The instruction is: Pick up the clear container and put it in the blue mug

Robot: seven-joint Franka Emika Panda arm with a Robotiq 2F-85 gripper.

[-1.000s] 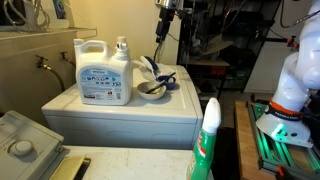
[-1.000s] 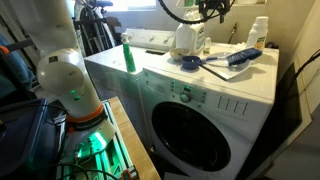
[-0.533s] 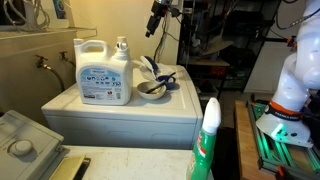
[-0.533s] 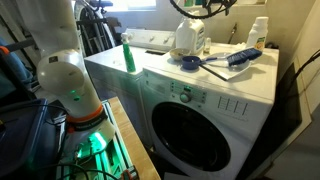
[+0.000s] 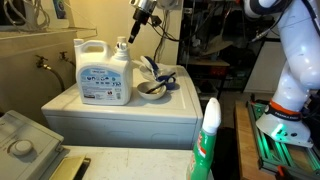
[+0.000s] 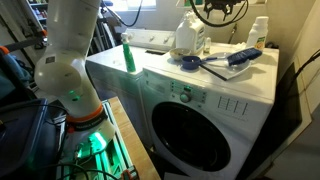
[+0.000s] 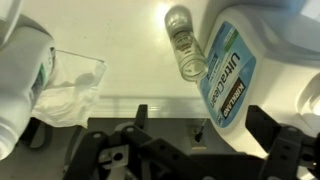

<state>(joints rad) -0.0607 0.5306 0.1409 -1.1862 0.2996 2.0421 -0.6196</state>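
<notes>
Hand point(image 5: 137, 18) hangs high above the washing machine point(image 5: 100, 108), jaws wide, holding nothing. In the wrist view, the clear container point(image 7: 75, 85) and white jug point(image 7: 235, 70) are below it.

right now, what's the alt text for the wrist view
Looking down past the robot's black jaws, spread open at the bottom edge, onto a white surface: a white plastic detergent jug with a blue label at right, a small clear capped bottle beside it, and a white plastic bottle at left.
</notes>
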